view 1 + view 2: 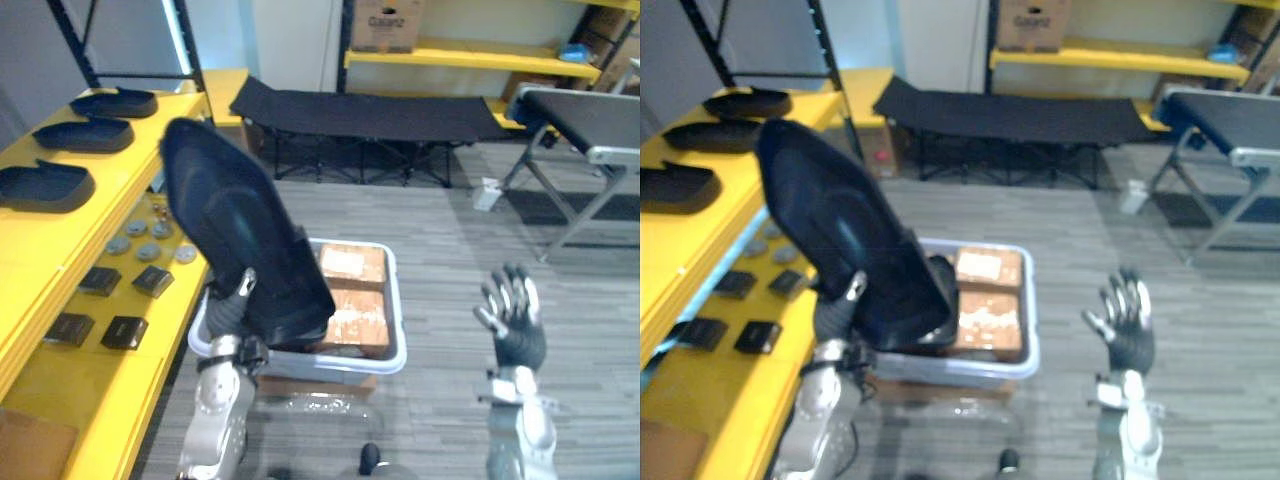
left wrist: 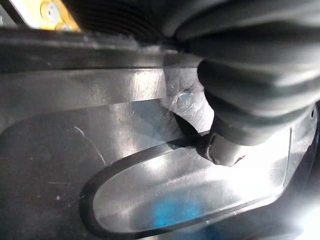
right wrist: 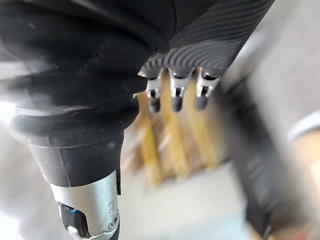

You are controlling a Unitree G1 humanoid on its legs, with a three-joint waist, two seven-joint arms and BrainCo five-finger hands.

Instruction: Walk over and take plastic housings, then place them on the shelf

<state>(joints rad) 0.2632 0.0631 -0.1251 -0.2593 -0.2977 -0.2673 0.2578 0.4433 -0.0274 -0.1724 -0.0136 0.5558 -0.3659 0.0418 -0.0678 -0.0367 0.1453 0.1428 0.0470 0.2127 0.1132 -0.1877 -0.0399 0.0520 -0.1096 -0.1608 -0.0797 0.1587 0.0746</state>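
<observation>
In the left eye view, the left hand [image 1: 236, 308] comes up from the lower left of the frame and grips the bottom end of a large dark plastic housing [image 1: 225, 225]. The housing stands tilted, its upper end leaning toward the upper left, over the edge of the yellow shelf [image 1: 40, 250]. Three more housings [image 1: 85, 133] lie in a row on the shelf's top level at the upper left. Lower down on the shelf sit small black parts [image 1: 100, 282] and grey discs [image 1: 135, 245]. Just behind the held housing, at the centre, a pale bin [image 1: 392, 345] on the floor holds brown boxes [image 1: 352, 265]. A black cot [image 1: 370, 115] stands across the top of the frame. At the lower right the right hand [image 1: 515, 318] is raised with its fingers spread, holding nothing. The right eye view gives the same layout, with the housing in front of the bin's left part and the right hand well apart from it. In the left wrist view, the thumb [image 2: 224, 147] presses onto the housing's glossy inner face, so the hand is clamped on it. In the right wrist view, the fingers [image 3: 172, 97] hang nearly straight and empty, and everything past them is blurred.
</observation>
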